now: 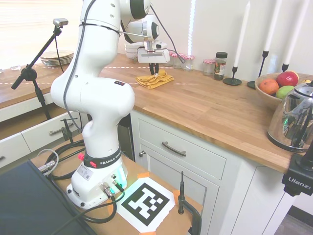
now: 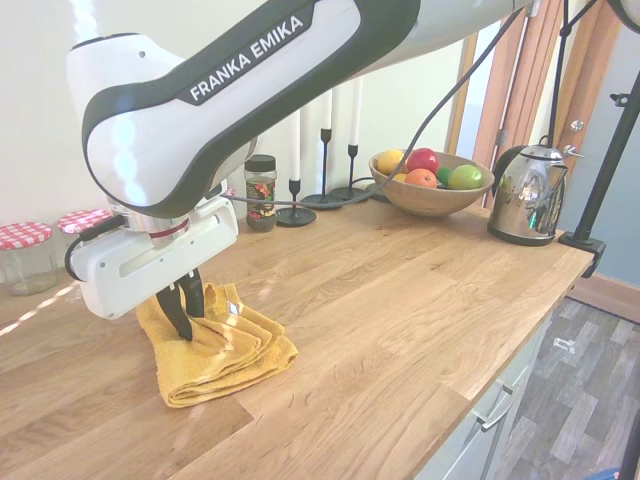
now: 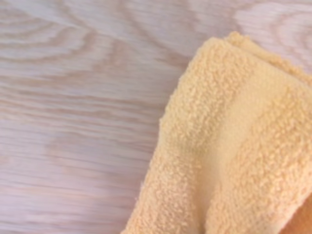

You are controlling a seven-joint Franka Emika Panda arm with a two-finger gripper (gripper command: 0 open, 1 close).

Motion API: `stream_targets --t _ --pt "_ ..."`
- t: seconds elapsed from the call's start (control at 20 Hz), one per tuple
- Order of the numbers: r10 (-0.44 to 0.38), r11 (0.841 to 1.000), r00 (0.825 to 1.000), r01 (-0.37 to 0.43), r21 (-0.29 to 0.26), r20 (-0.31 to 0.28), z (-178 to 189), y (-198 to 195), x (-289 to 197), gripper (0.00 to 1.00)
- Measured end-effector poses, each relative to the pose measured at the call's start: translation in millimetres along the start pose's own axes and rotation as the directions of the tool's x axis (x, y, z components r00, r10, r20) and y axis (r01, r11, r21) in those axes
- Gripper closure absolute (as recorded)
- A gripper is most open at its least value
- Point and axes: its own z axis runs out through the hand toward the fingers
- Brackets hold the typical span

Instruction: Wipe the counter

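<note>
The worktop (image 2: 420, 300) is a long run of warm-brown planks on white cabinets, and the patch to be wiped lies under a folded yellow cloth (image 2: 222, 345) near its back half. The gripper (image 2: 187, 305) stands over the cloth, its jaws drawn narrow with cloth bunched up between and around the dark fingers (image 2: 176, 310), so they look closed on the cloth.

The main risk, as a judgement, is a weak pinch: only an upper fold seems caught, so a sideways sweep could pull that fold free and leave the rest of the cloth behind, or drag the layers open so that the fingers scrape bare wood. A long stroke toward the wall could also reach the glass jars (image 1: 181, 59) with checked lids and the spice jar (image 2: 261, 192), which stand near the cloth.

The second exterior view shows the jaws and the lifted fold plainly; the first exterior view shows them only small and far off, but it alone places the cloth along the whole worktop, well apart from the fruit bowl (image 1: 272, 95) and kettle (image 1: 292, 120). The wrist view adds the terry pile and the cloth's edge lying flat on the grain, nothing of the grip.
</note>
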Motion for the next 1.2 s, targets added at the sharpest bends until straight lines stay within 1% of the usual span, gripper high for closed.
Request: stream_targets --t 0.85,1.2 --pt "-0.004 1.0 1.0 0.004 0.001 -0.011 -4 -6 -10 0.0" --pt "-0.021 1.0 1.0 0.021 0.011 -0.013 -12 -13 -24 0.0"
